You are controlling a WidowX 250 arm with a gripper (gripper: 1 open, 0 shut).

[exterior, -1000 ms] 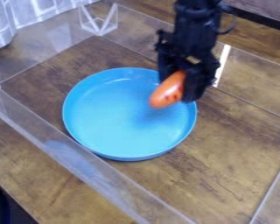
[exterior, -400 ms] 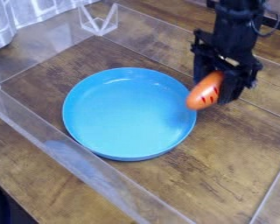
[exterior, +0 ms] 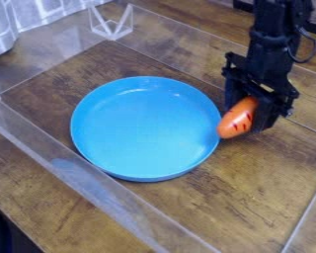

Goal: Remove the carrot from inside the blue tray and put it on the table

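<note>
"Where's the toy carrot (exterior: 236, 121)?"

"Clamped in the black gripper (exterior: 245, 103), jutting from its fingertips, beside the blue dish (exterior: 145, 129)."

"Next?"

"I'd shift away from the rim, lower gently, then release near the wooden tabletop (exterior: 253, 183)."

The table (exterior: 260, 178) lies beneath the tray (exterior: 145, 128), with the carrot (exterior: 237, 119) at the tray's right.

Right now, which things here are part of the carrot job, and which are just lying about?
Part of the job:
- carrot
- blue tray
- table
- gripper, holding the carrot

Just lying about:
- clear plastic barrier
- white ribbed thing, top left corner
</note>
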